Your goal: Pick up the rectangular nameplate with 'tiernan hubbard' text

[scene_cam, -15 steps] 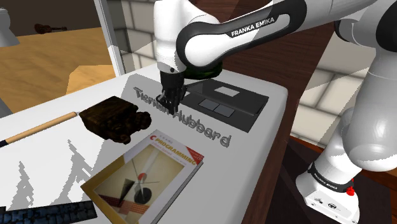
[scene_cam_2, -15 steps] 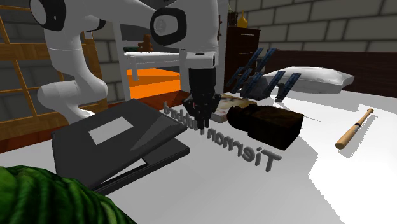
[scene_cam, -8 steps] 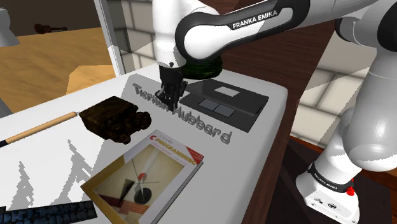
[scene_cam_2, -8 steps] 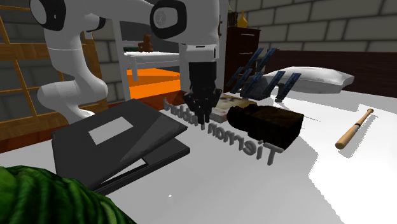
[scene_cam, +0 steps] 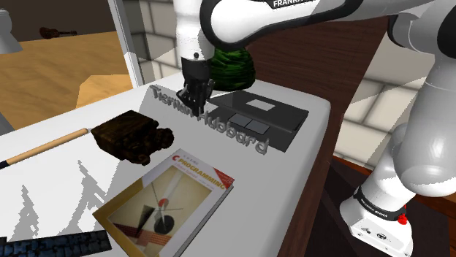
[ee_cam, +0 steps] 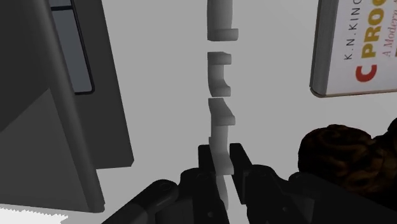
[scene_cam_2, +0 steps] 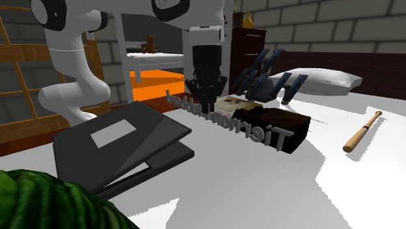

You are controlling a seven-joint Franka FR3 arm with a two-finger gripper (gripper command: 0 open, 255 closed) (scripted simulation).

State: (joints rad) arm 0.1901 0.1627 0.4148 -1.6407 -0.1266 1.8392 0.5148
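Up from the white tabletop went the nameplate over the last second, carried by the gripper, which had climbed with it. Its grey raised letters read "Tiernan Hubbard" in the shoulder view, while in the second exterior view the same strip was seen from the other side, with "Tiernan" nearest the camera. It hung just above the tabletop, between a flat black case and a dark brown lumpy thing.

The black gripper was closed narrowly on the strip near its middle. In the wrist view the gripper had both fingers pressed against the thin edge of the nameplate, whose letters ran away from it in a line.

Beyond the brown thing lay a book with "PROGRAMMING" in yellow along its cover. The wrist view caught that book closer, showing "K. N. KING", a large red "C" and yellow "PRO". That view also took in the black case and the brown thing on either side of the strip.

A wooden bat lay farther along the tabletop, well apart from the nameplate, and showed in the second exterior view too. A green plant stood behind the gripper.
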